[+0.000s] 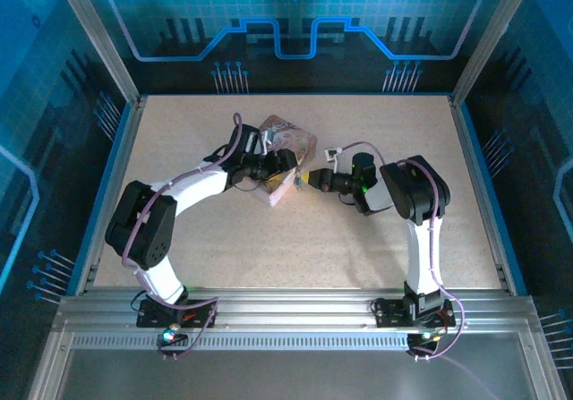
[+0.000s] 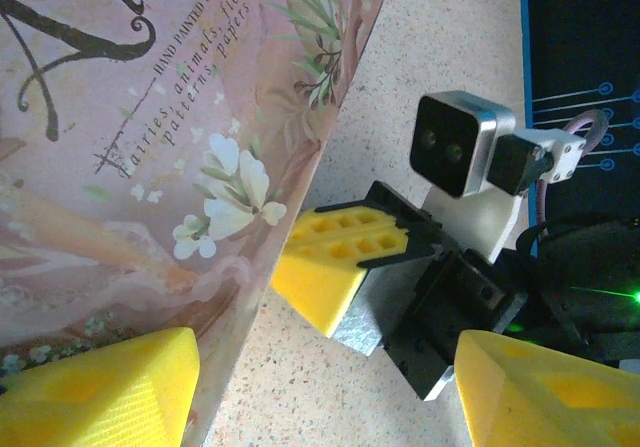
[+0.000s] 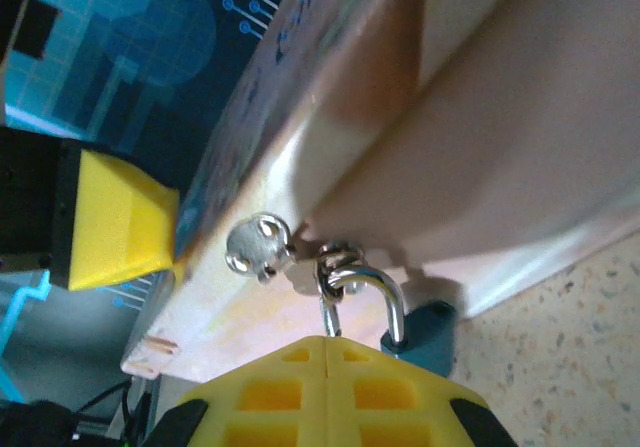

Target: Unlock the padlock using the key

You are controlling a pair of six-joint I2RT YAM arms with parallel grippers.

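The step in hand is taking hold of the key, with the unlocking itself not yet done. The right gripper (image 3: 328, 352) is sitting close under the side of the pink tin (image 2: 150, 147), and its jaws are shut with no key to be seen between them, though whether one is gripped firmly there is hard to tell; the thin sliver of metal above the seam is part of the padlock's shackle and hasp behind the tips. The padlock (image 3: 432, 332) is hanging just beside those jaws to the right, its shackle (image 3: 385, 292) looping through the hasp (image 3: 258, 245) on the tin's side and its bluish body lying partly behind the yellow pad. The left gripper (image 2: 325, 372) is waiting at the tin with its jaws apart: one finger is lying against the tin's edge, the other is standing off over bare desk (image 2: 430, 37), so it is bracing rather than clamping. By my judgement the next move is calling for a firm hold on the key and for its tip to be lined up with the keyhole, which is not showing here, then pushed in and turned while the tin is being kept from sliding.
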